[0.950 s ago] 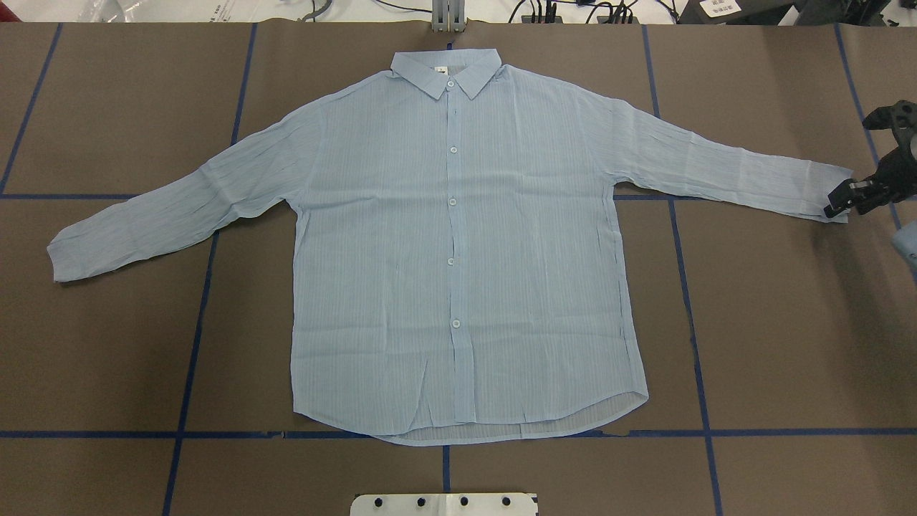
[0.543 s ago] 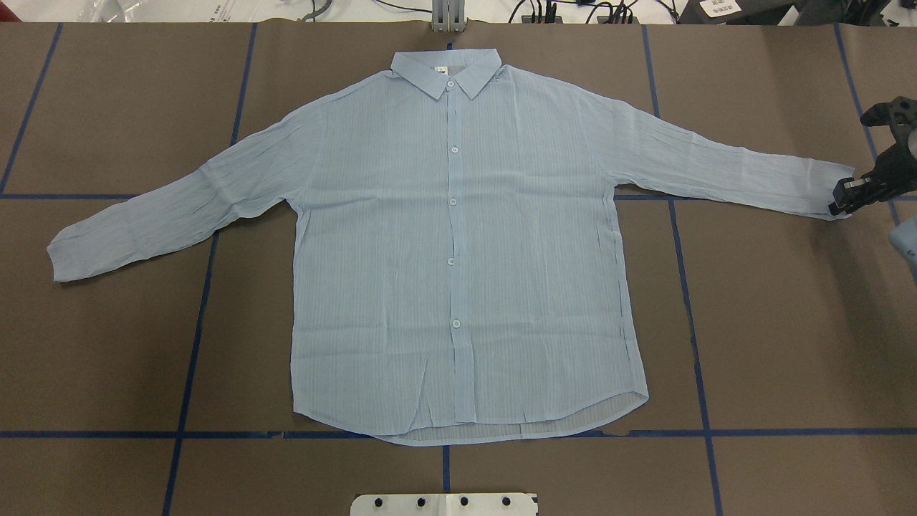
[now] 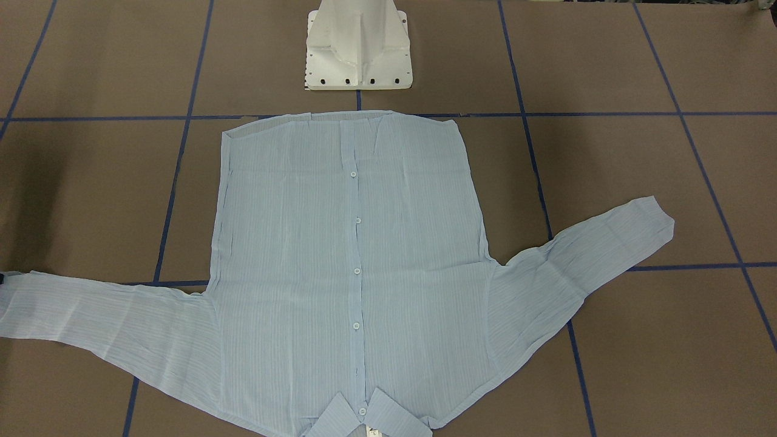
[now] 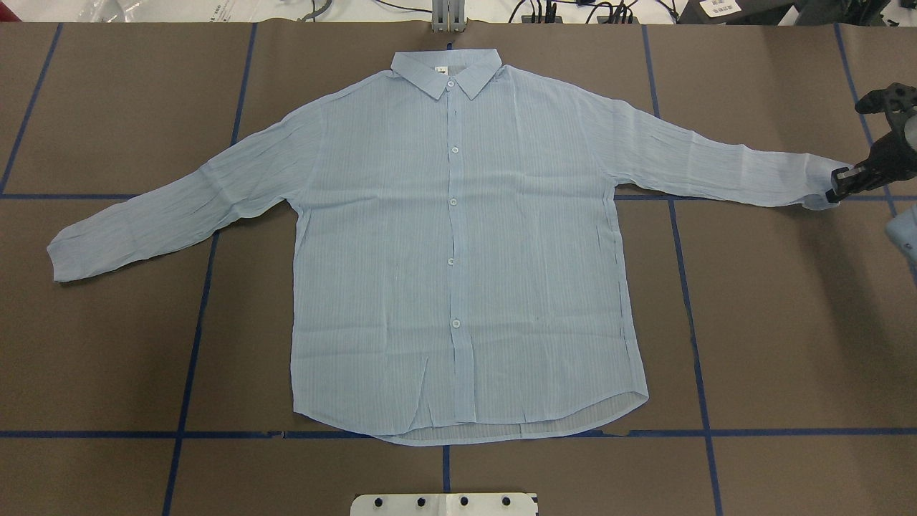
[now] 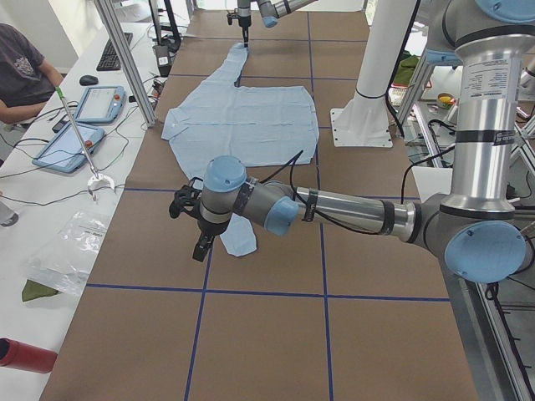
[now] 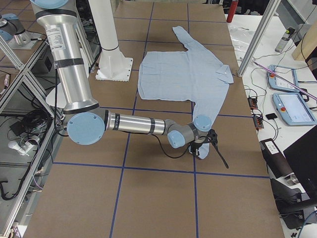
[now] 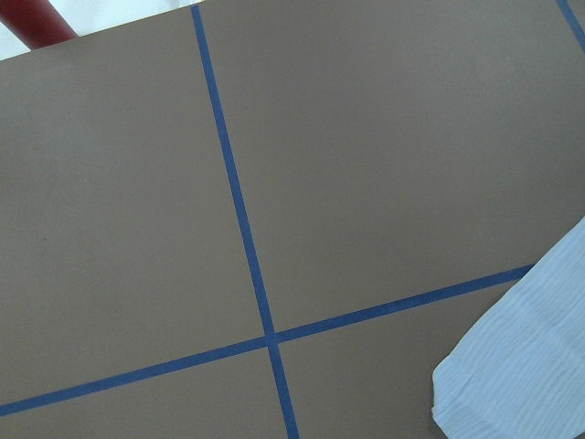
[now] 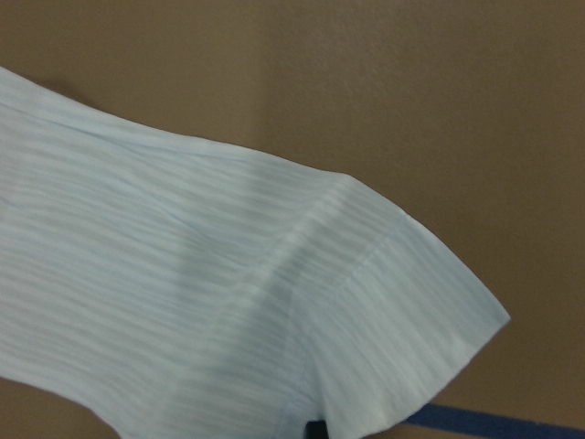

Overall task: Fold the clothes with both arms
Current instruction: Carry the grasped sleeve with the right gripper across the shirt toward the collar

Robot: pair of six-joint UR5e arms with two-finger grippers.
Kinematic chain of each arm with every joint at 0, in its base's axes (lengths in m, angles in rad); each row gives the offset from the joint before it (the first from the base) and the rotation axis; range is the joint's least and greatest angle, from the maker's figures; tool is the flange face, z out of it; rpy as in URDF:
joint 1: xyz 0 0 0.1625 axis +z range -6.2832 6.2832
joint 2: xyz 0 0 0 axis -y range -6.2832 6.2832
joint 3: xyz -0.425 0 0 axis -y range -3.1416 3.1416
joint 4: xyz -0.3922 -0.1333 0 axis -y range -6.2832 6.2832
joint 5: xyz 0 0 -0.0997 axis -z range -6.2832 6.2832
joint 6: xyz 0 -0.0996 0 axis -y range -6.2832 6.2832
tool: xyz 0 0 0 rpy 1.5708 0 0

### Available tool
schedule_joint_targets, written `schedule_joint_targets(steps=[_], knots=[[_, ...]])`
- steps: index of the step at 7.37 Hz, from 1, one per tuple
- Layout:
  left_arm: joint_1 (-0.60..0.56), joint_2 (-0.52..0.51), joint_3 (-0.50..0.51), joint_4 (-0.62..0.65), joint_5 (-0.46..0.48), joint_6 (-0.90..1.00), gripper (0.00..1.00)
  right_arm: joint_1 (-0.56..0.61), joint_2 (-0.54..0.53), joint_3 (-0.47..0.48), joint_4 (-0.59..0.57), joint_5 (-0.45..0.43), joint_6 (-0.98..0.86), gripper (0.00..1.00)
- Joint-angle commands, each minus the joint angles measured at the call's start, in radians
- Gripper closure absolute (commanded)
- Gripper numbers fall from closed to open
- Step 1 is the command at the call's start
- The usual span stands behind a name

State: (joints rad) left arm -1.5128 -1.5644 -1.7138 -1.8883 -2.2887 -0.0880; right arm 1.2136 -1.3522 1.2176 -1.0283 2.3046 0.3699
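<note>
Overhead exterior: shirt spread flat mid-desk. Right hand is clamped on the right cuff; left hand is empty, above the table, but whether it is open or closed cannot be told. A shallow pinch on thin cloth could slip when lifted.

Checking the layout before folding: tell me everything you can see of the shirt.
The shirt is pale blue, thin, finely striped, with collar, long sleeves and small white buttons, done up. It lies flat, front up, on the brown table, collar away from the robot, sleeves spread outward, lightly creased. The right gripper pinches one cuff, lifted slightly.
</note>
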Motion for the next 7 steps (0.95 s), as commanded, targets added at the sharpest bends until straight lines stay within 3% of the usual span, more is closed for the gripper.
schedule_joint_targets(steps=[1, 2, 4, 7], knots=[[0.000, 0.000, 0.002, 0.000, 0.000, 0.001, 0.00, 0.003, 0.014, 0.115, 0.001, 0.007, 0.001, 1.00], [0.000, -0.002, 0.002, 0.000, 0.000, 0.001, 0.00, 0.001, 0.016, 0.181, -0.003, 0.010, 0.015, 1.00], [-0.001, -0.002, 0.002, 0.000, 0.000, 0.001, 0.00, -0.021, 0.141, 0.247, -0.045, 0.045, 0.109, 1.00], [0.000, -0.002, 0.014, -0.002, 0.000, 0.002, 0.00, -0.181, 0.440, 0.218, -0.154, 0.038, 0.356, 1.00]])
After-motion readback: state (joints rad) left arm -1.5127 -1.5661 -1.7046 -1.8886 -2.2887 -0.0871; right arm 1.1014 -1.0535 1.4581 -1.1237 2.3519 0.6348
